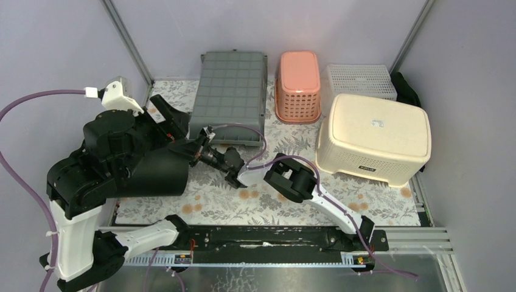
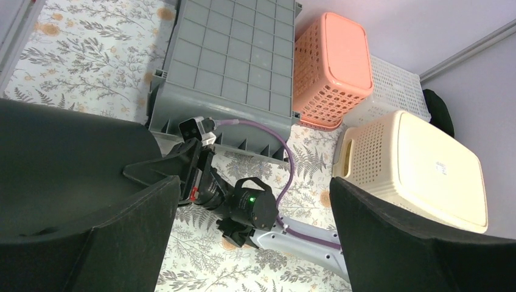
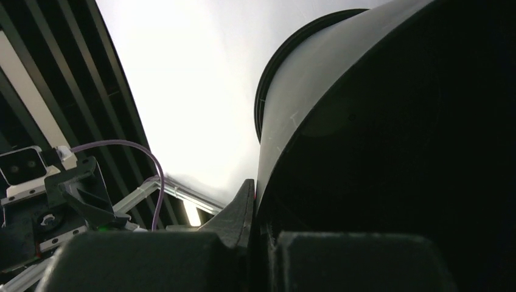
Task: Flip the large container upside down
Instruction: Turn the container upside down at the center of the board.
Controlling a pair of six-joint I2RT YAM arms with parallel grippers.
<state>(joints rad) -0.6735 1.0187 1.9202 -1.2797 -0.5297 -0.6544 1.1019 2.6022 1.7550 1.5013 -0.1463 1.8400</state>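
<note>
The large container [image 1: 152,170] is a black round bucket lying on its side at the left of the floral mat, its mouth facing right. My right gripper [image 1: 198,152] is shut on its rim; in the right wrist view one finger sits outside the wall and the other inside it, with the dark container wall [image 3: 395,152] filling the right. My left gripper [image 2: 255,243] hangs above the container [image 2: 61,164], open wide with nothing between its fingers [image 2: 414,243]. Through that gap I see the right gripper [image 2: 182,173] on the rim.
An upturned grey crate [image 1: 231,94] stands just behind the right gripper. An upturned orange basket [image 1: 298,85], a white mesh basket [image 1: 360,80] and an upturned cream basket [image 1: 374,137] fill the back right. A purple cable [image 1: 243,129] loops over the right wrist.
</note>
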